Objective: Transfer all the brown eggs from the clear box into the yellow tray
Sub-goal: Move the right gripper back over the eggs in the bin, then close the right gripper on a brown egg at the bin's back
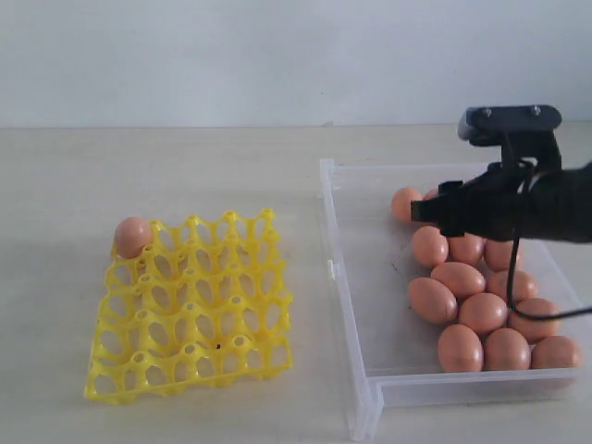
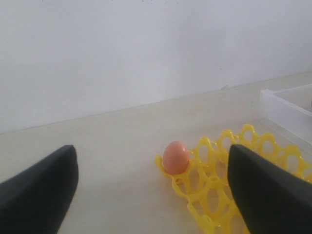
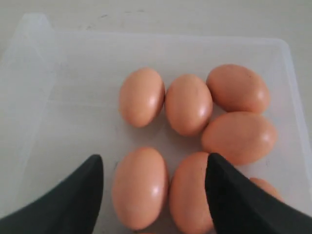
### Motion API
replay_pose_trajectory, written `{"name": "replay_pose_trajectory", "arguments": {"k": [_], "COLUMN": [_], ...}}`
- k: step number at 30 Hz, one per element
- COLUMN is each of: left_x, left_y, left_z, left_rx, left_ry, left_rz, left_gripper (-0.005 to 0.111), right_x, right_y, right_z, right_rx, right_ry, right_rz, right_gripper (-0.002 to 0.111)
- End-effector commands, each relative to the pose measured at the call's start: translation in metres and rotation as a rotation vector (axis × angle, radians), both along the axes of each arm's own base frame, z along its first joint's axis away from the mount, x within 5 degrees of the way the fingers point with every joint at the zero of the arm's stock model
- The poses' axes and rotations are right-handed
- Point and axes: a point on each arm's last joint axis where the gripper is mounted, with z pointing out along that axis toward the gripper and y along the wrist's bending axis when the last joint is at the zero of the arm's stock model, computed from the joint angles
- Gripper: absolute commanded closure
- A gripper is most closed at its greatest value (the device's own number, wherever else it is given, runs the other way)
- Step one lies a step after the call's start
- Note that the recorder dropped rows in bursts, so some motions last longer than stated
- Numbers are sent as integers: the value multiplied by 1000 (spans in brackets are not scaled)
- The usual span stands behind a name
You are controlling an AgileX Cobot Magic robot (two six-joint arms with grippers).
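The yellow tray (image 1: 185,314) lies on the table at the left, with one brown egg (image 1: 132,236) in its far left corner cup. At the right, the clear box (image 1: 379,305) holds several brown eggs (image 1: 458,277) bunched toward its right side. My right gripper (image 1: 427,211) hovers over the far eggs in the box. In the right wrist view the right gripper (image 3: 153,161) is open, with two eggs (image 3: 141,187) lying below the gap, neither gripped. My left gripper (image 2: 151,148) is open and empty, raised and facing the tray (image 2: 213,180) and its egg (image 2: 175,157).
A white wall stands behind the table. A corner of the clear box (image 2: 287,109) shows beyond the tray in the left wrist view. A strip of bare table separates the tray and the box. The box's left quarter (image 3: 73,97) is bare plastic floor.
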Motion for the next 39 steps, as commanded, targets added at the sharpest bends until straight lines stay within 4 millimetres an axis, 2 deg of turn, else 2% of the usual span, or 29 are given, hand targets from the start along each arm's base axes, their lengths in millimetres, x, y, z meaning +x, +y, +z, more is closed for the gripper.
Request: {"name": "replay_pose_trajectory", "arguments": {"k": [1,3,5,10,13,32,33,35,36,39], "left_x": [0,0,0,0,0,0,0,0,0,0], "left_y": [0,0,0,0,0,0,0,0,0,0], "left_z": [-1,-1,-1,-1,-1,-1,-1,-1,-1,-1], "left_rx": [-14,-14,-14,-14,-14,-14,-14,-14,-14,-14], "left_ry": [2,2,2,2,2,2,2,2,2,2], "left_rz": [-6,-6,-6,-6,-6,-6,-6,-6,-6,-6], "left_gripper": [29,29,29,29,29,29,29,29,29,29], "right_x": [21,32,41,54,58,85,86,89,92,97], "right_y": [7,14,19,27,26,30,30,31,32,32], "right_z": [28,37,36,12,0,-35,-36,-36,-33,-31], "right_rx": [14,14,-12,-49,-79,-68,-73,-105,-135,-164], "right_ry": [100,161,251,461,524,502,506,481,448,335], "right_rz": [42,71,110,141,123,35,38,81,127,182], "right_gripper": [55,57,57,57,57,58,62,89,108,109]}}
